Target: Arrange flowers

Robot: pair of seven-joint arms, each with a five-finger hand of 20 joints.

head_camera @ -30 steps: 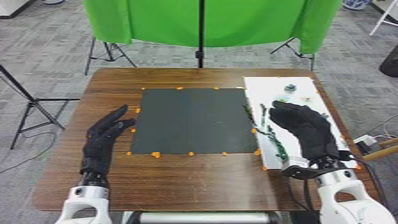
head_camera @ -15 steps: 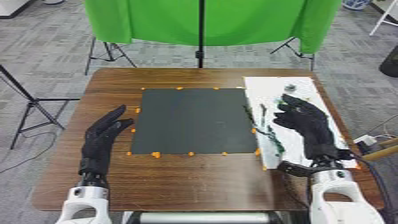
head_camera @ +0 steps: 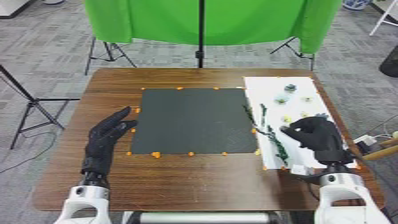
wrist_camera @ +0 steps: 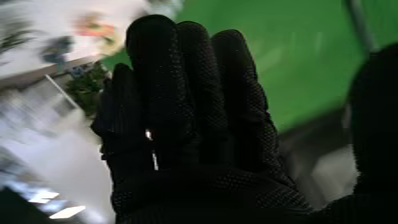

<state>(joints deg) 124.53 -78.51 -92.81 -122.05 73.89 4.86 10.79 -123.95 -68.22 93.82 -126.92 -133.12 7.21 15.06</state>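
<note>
Over the right part of the white sheet (head_camera: 275,85), my right hand (head_camera: 322,137) is open with nothing held. In the right wrist view, the fingers of the right hand (wrist_camera: 169,110) are straight, with the thumb apart. Thin green stems (head_camera: 277,145) lie on the sheet left of that hand. Farther back are a dark bluish flower (head_camera: 290,88), a pale green one (head_camera: 282,100) and small yellowish ones (head_camera: 287,119). The hand covers part of the sheet. My left hand (head_camera: 99,142) stays open at the table's left side, its fingers relaxed.
A dark grey mat (head_camera: 191,120) with orange markers round its edges lies mid-table on the brown wooden table (head_camera: 213,185). Behind the table stand a green cloth (head_camera: 249,25) and thin black stands.
The right hand has moved back toward the robot and to the right and has turned, uncovering flowers on the sheet. The left hand has hardly moved.
</note>
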